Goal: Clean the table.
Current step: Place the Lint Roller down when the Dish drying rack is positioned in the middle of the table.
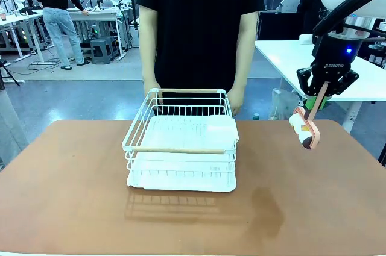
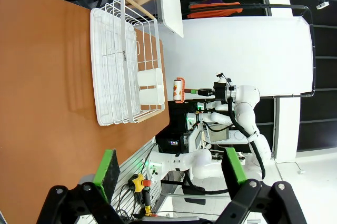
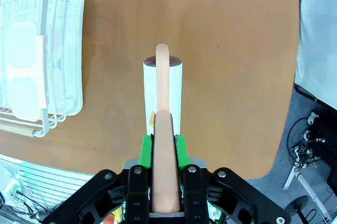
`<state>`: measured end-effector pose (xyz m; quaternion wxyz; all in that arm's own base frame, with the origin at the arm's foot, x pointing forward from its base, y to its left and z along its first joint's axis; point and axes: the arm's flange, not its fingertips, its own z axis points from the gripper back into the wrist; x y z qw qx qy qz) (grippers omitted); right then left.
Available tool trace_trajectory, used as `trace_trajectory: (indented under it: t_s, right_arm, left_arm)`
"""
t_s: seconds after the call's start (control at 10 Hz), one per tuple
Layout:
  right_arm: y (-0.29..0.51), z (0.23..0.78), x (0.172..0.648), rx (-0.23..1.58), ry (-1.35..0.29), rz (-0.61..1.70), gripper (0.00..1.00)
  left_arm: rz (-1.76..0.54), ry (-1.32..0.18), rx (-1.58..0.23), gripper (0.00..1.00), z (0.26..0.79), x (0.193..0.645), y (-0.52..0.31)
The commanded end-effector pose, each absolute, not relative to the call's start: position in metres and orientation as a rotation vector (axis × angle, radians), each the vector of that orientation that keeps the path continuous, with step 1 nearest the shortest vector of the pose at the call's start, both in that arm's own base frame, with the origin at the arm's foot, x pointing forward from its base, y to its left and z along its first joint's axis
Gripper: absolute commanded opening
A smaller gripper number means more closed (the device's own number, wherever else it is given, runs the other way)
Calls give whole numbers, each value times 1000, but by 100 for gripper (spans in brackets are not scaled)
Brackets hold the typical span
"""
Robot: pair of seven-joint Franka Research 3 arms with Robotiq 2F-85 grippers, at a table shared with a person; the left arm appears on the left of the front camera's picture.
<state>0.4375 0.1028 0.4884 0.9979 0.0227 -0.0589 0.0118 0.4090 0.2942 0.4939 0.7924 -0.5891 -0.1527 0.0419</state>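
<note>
Front view: right pincer grips lint roller.

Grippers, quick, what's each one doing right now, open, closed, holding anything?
Left gripper: open, holding nothing.
Right gripper: closed on the peach handle of the lint roller, held above the table.

We note the table: large, rectangular, with a smooth, matte, reddish-brown top and rounded corners visible at its far left and far right. It stands level. A darker smudge marks the surface right of centre, toward the near edge; what it is we cannot tell. In the left wrist view the table appears sideways, an orange-brown slab. In the right wrist view the table shows plain brown from above.
</note>
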Motion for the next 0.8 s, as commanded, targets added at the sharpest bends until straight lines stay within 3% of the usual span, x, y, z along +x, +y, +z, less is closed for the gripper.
trace_trajectory:
  t_s: [0.0,0.2,0.6,0.7]
  right_arm:
    - [103,491,435,43,-118,25,21]
    - [103,488,438,46,-118,24,21]
    - [102,511,466,214,-128,-916,21]
    - [101,512,467,200,-111,-975,21]
  left_arm:
    - [84,-341,-1292,100,496,406,295]
    - [84,-341,-1292,100,496,406,295]
    - [84,-341,-1292,100,496,406,295]
    - [84,-341,-1292,100,496,406,295]
